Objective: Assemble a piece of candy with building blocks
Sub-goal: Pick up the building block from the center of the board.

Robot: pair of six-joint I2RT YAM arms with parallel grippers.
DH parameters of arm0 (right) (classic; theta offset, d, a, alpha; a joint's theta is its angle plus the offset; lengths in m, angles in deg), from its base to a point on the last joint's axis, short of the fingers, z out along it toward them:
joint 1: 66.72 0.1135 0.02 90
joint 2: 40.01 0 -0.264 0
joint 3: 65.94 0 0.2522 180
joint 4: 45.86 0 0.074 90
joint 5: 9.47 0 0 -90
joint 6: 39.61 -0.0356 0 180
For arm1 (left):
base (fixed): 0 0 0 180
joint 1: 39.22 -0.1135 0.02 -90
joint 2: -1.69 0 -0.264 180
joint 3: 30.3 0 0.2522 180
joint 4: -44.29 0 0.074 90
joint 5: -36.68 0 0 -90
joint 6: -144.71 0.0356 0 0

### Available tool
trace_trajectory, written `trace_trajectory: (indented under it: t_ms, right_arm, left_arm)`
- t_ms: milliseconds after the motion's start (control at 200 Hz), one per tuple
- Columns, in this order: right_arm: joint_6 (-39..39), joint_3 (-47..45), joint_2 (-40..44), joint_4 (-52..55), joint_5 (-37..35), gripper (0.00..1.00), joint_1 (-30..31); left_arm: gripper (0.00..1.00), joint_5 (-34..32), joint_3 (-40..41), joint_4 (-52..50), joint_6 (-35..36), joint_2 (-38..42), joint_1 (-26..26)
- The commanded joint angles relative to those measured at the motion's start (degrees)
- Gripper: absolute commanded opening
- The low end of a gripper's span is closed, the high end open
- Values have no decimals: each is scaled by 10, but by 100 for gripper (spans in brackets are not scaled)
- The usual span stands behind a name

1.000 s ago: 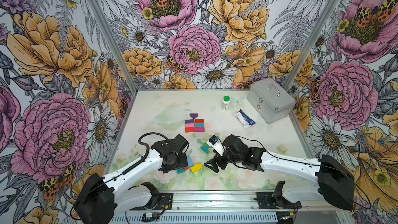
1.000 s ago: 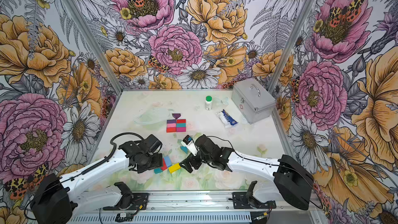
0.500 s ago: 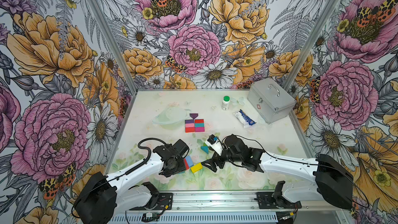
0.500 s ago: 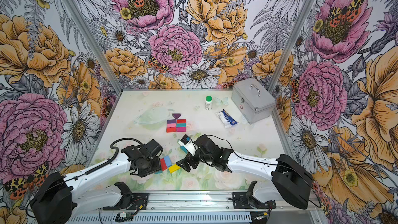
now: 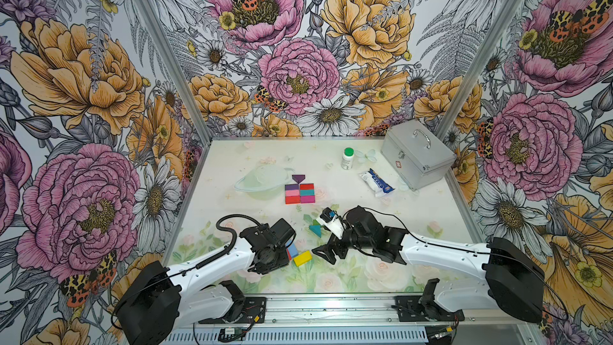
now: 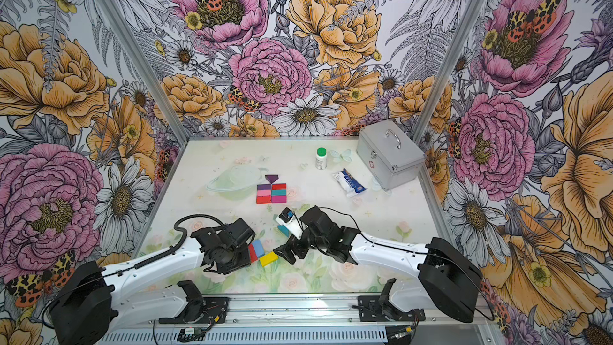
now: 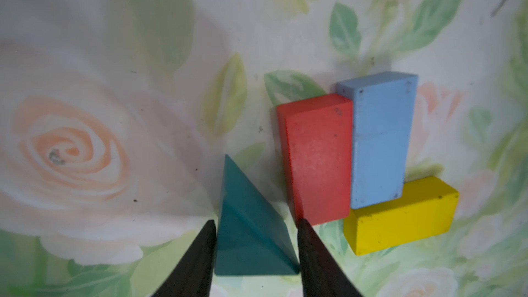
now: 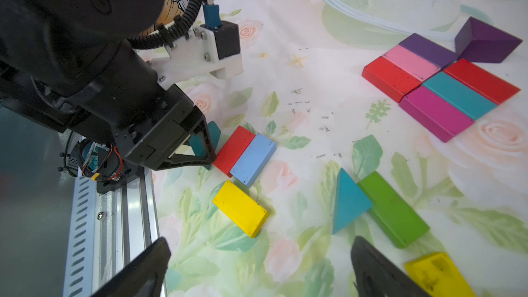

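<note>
Your left gripper (image 7: pixel 255 222) clamps a teal triangle (image 7: pixel 245 195) on the near part of the table (image 5: pixel 414 200), its two black fingers pressed against the block's lower corners. Whether the triangle has left the surface is hard to tell. Just right of it, a red block (image 7: pixel 317 161) and a light blue block (image 7: pixel 380 138) lie side by side, touching, with a yellow block (image 7: pixel 400 215) at their near end. Your right gripper (image 8: pixel 260 240) hangs spread wide, holding nothing, near a blue triangle (image 8: pixel 350 201) and a green block (image 8: pixel 391 210). Farther off, at mid-table, six flat blocks form a rectangle (image 5: pixel 299 193), with a purple triangle (image 5: pixel 298 178) at its far edge.
</note>
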Motion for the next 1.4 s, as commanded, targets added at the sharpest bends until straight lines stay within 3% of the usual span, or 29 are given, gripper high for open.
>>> trace_trajectory:
  t_ms: [0, 550, 916, 1161, 1396]
  right_arm:
    - [24, 16, 35, 23, -3, 100, -19]
    - [24, -6, 77, 35, 1, 100, -56]
    - [21, 4, 79, 62, -13, 100, -65]
    - [22, 9, 89, 78, -23, 100, -68]
    - [7, 1, 115, 96, -55, 100, -72]
  left_arm:
    - [43, -16, 12, 8, -19, 6, 8]
    - [25, -15, -1, 9, 8, -9, 11]
    - [22, -47, -102, -44, 60, -55, 11]
    - [22, -64, -208, -93, 171, -109, -21]
    - [21, -67, -346, -92, 385, -251, -63]
